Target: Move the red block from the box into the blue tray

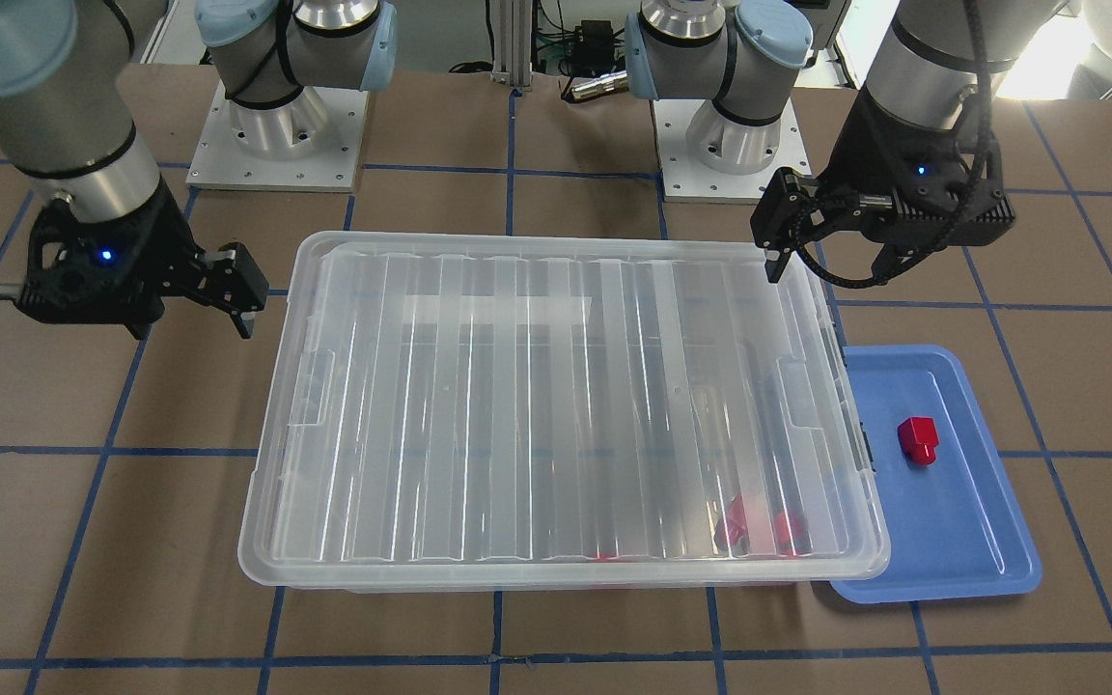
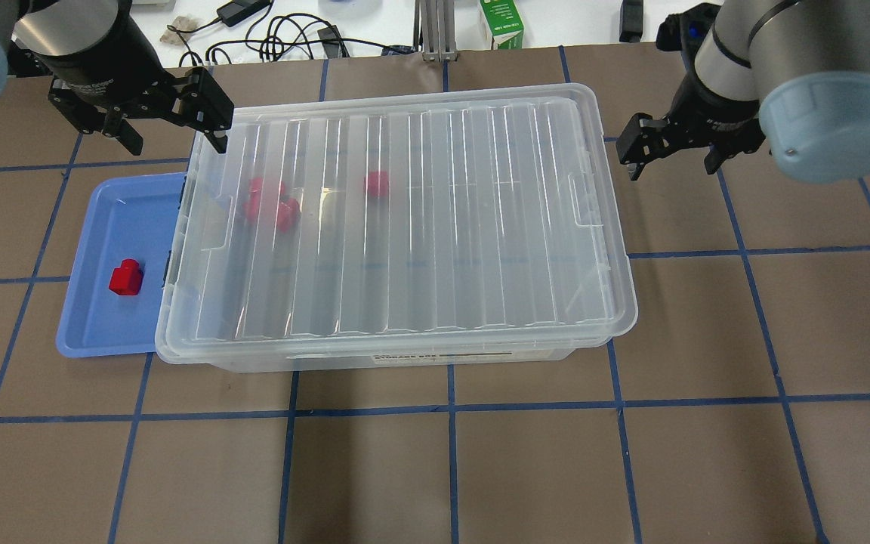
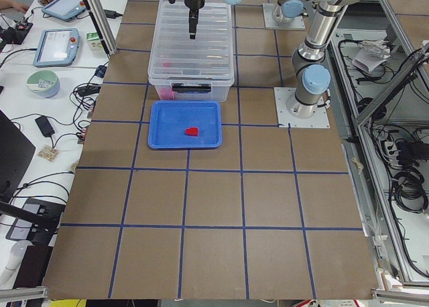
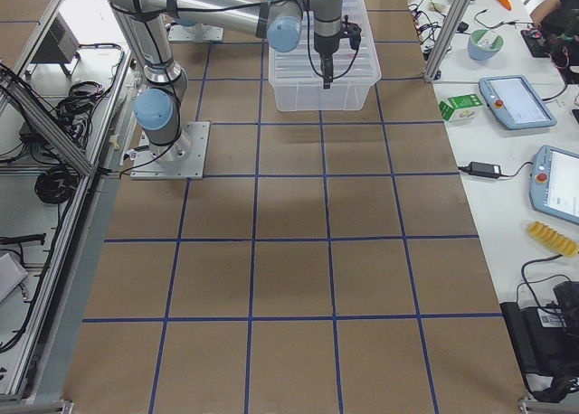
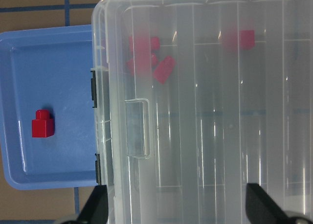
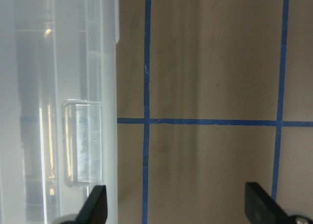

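Note:
The box (image 2: 405, 227) stands mid-table with its ribbed clear lid (image 1: 556, 405) on. Several red blocks (image 2: 273, 204) show blurred through the lid near its left end. The blue tray (image 2: 95, 317) lies against the box's left end, with one red block (image 2: 125, 276) in it. That block also shows in the left wrist view (image 5: 42, 123). My left gripper (image 2: 171, 125) is open and empty above the box's far left corner and the tray's far edge. My right gripper (image 2: 673, 155) is open and empty over the table, just off the box's right end.
The brown table (image 2: 480, 453) has a grid of blue tape. Both arm bases (image 1: 276, 125) stand on the box's near side. Cables and a green carton (image 2: 501, 23) lie past the table's far edge.

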